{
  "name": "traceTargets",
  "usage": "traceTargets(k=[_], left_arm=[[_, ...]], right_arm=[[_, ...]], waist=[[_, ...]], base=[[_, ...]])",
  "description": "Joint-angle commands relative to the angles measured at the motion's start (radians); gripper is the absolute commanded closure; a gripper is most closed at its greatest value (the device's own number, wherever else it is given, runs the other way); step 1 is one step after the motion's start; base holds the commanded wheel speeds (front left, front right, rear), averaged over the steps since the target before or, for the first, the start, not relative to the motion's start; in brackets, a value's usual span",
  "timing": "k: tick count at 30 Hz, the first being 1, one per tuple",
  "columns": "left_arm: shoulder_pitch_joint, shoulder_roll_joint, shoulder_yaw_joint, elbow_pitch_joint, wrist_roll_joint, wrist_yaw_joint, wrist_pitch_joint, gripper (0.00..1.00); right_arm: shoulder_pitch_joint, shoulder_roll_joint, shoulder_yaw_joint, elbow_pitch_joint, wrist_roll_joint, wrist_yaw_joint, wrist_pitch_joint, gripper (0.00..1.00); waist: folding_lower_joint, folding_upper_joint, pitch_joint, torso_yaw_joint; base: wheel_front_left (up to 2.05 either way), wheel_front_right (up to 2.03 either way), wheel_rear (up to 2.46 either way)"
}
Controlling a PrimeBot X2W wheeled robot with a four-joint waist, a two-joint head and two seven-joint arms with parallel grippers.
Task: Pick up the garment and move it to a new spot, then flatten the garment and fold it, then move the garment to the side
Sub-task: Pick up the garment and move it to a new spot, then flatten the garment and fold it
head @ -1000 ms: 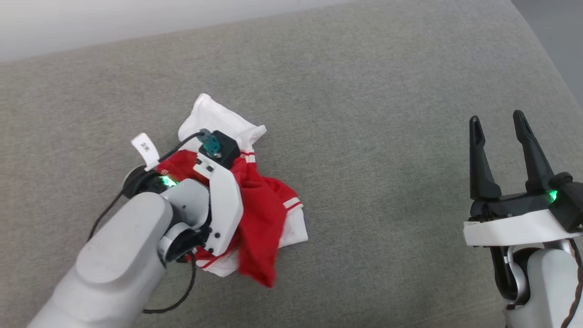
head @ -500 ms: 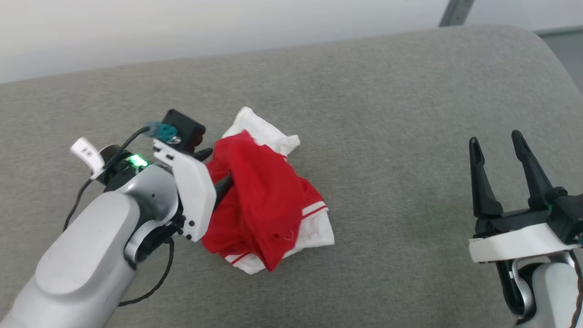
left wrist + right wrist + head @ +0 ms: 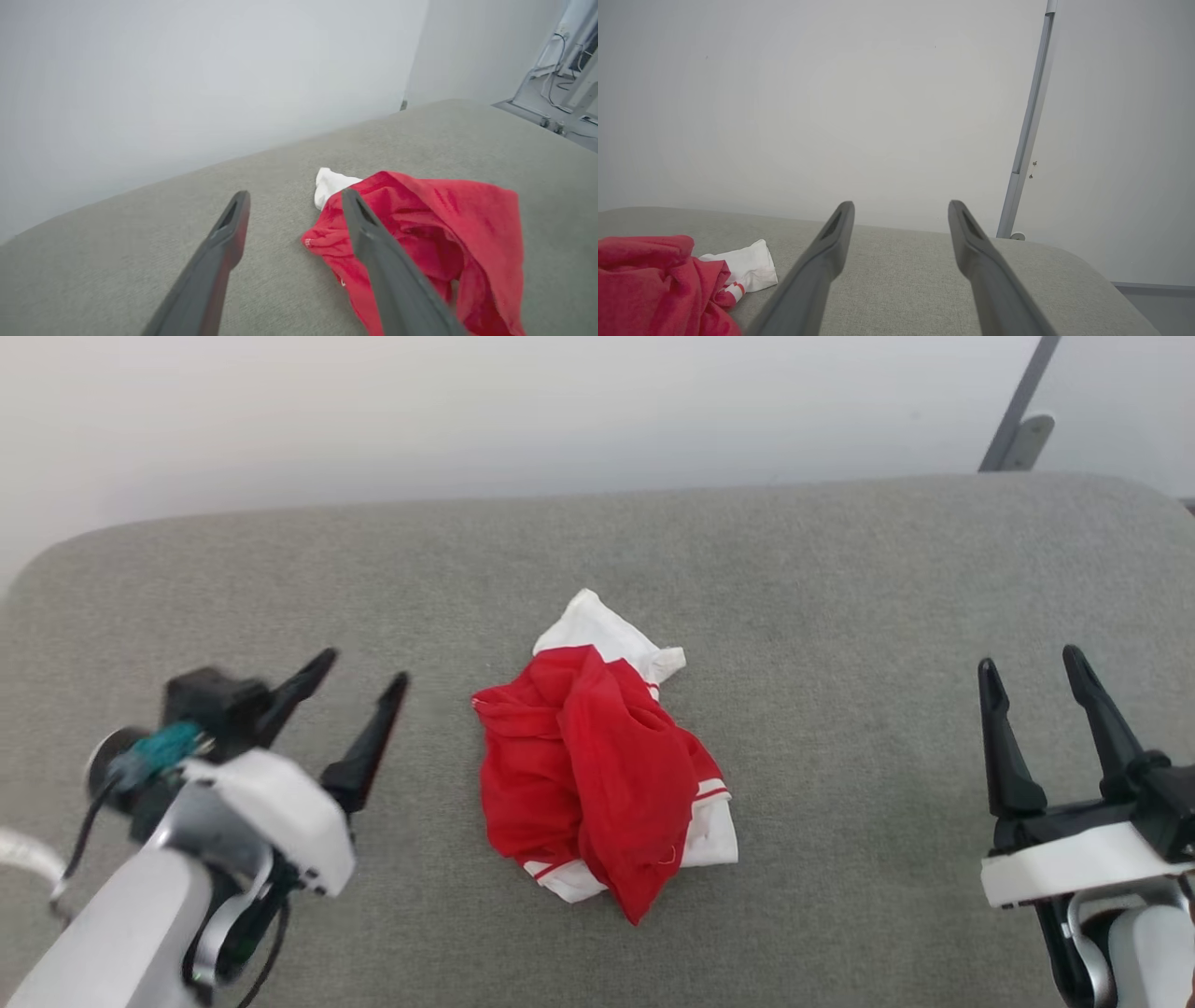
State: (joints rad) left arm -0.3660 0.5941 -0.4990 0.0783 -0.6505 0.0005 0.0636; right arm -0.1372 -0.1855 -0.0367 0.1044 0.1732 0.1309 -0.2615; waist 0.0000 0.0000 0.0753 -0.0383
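Crumpled garment [image 3: 597,775] lies between the spread left gripper [image 3: 364,666] and the spread right gripper [image 3: 1028,658]

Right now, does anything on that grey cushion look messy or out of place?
Yes, the shirt lies crumpled in a heap on the cushion, red body bunched over itself, white sleeves poking out at far and near ends. Nothing looks torn or spilled. The left gripper and right gripper are open, clear of it.
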Motion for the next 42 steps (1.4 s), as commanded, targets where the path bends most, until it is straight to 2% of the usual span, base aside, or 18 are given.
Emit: traceTargets(k=[1, 8, 15, 24, 33, 37, 42], left_arm=[[0.038, 0.003, 0.015, -0.008, 0.001, 0.009, -0.039, 0.00], [0.190, 0.006, 0.102, 0.001, -0.036, 0.070, -0.207, 0.00], [0.317, 0.020, 0.186, 0.001, -0.083, 0.102, -0.291, 0.00], [0.398, 0.018, 0.258, -0.019, -0.085, 0.094, -0.323, 0.00], [0.407, -0.002, 0.291, -0.035, -0.077, 0.078, -0.328, 0.00], [0.395, -0.014, 0.289, -0.042, -0.067, 0.075, -0.329, 0.00], [0.381, -0.035, 0.279, -0.041, -0.052, 0.067, -0.330, 0.00]], right_arm=[[0.011, 0.001, -0.004, 0.006, 0.000, 0.000, -0.004, 0.00], [0.037, 0.001, -0.016, 0.017, 0.008, 0.000, -0.004, 0.00], [0.058, 0.014, -0.031, 0.012, -0.001, 0.000, -0.004, 0.00], [0.078, 0.030, -0.043, 0.015, 0.010, 0.000, -0.004, 0.00], [0.084, 0.024, 0.008, 0.027, 0.056, 0.000, 0.013, 0.00], [0.081, 0.007, 0.073, 0.052, 0.094, 0.000, 0.080, 0.00], [0.060, -0.039, 0.182, 0.084, 0.142, 0.000, 0.238, 0.00]], waist=[[0.0000, 0.0000, -0.014, 0.012], [0.0000, 0.0000, -0.037, 0.027], [0.0000, 0.0000, -0.042, 0.031], [0.0000, 0.0000, -0.044, 0.036], [0.0000, 0.0000, -0.032, 0.062], [0.0000, 0.0000, -0.015, 0.090], [0.0000, 0.0000, 0.012, 0.132]], base=[[0.00, 0.00, 0.00], [0.00, 0.00, 0.00], [0.00, 0.00, 0.00], [0.00, 0.00, 0.00], [0.00, 0.00, 0.00], [0.00, 0.00, 0.00], [0.00, 0.00, 0.00]])
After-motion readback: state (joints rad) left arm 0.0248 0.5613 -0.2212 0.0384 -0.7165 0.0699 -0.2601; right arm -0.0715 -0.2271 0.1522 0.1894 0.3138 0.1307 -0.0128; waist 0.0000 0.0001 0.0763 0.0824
